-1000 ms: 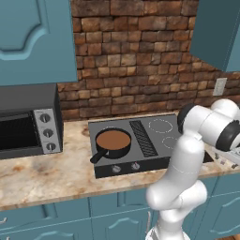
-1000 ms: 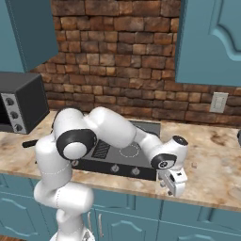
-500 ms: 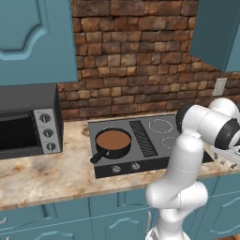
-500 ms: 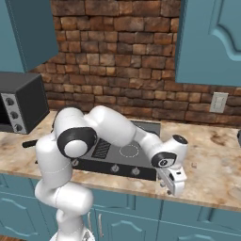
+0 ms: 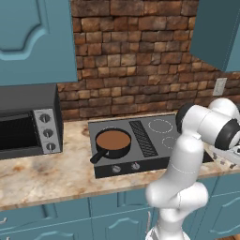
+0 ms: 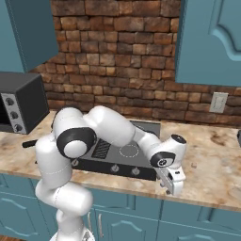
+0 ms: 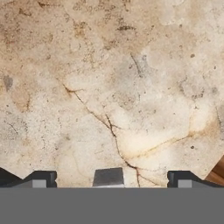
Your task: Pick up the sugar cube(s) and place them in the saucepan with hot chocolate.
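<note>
The saucepan [image 5: 112, 141], small, black and full of brown liquid, sits on the stove's front left burner. My arm reaches right, past the stove, and points the gripper [image 6: 172, 188] down at the marble counter near its front edge. In the hand view the gripper [image 7: 112, 178] is open, with its dark fingertips [image 7: 43, 178] far apart close above the stone. A small pale grey block, seemingly a sugar cube [image 7: 108, 176], lies between them; I cannot tell whether the fingers touch it.
A black stove [image 5: 150, 140] lies mid-counter, with a microwave [image 5: 28, 123] to its left. A wall outlet [image 6: 219, 102] is on the brick wall at right. The counter's front edge [image 7: 216, 171] runs close beside the hand.
The hand has crept slightly to the left over the counter. The jaws have stayed open and the saucepan has not moved.
</note>
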